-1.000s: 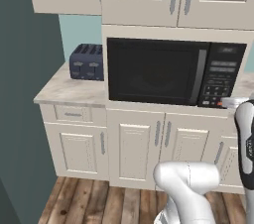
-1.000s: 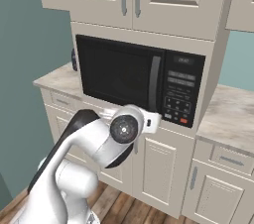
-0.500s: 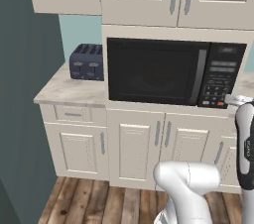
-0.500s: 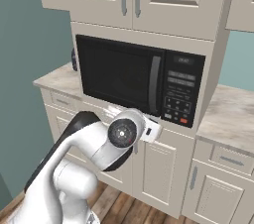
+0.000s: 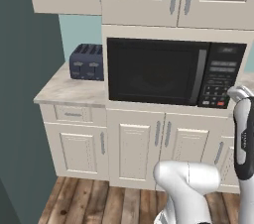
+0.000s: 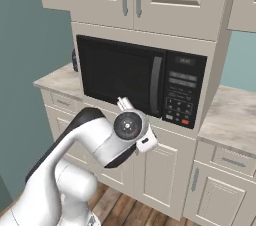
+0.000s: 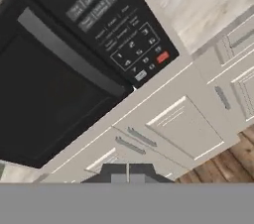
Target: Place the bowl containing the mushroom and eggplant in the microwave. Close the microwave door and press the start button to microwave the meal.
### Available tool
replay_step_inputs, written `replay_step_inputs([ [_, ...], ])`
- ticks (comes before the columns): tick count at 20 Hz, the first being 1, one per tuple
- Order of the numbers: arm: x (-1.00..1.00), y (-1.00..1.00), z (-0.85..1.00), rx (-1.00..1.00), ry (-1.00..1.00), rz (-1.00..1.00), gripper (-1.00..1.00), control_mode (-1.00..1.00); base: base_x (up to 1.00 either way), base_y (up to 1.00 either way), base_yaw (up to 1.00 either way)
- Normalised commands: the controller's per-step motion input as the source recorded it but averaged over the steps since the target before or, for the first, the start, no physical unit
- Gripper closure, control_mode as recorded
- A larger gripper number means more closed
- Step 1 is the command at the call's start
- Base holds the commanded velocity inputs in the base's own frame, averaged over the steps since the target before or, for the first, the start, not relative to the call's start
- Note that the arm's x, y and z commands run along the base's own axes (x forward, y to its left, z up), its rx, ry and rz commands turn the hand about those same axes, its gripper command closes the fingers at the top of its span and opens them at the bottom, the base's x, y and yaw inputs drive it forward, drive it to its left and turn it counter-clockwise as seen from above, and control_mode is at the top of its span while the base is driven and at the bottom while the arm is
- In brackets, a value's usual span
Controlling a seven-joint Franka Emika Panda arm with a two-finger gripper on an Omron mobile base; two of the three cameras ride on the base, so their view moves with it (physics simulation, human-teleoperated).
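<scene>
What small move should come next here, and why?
Probably push the shut gripper forward toward the keypad's lower buttons to press start. The microwave door already sits closed, and the fingertips are together, lined up in front of the microwave but not yet touching it.

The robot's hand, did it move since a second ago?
Yes. In the right base view, the wrist has turned in front of the microwave, whose door is shut. The fingers are closed.
</scene>
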Motion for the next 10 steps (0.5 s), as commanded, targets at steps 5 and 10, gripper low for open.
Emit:
replay_step_inputs([
  [5,0.00,-0.19,-0.12,0.67,0.01,0.00,1.00,-1.00,0.00,0.00,0.00],
  [10,0.00,-0.02,-0.01,0.53,-0.10,-0.01,1.00,-1.00,0.00,0.00,0.00],
])
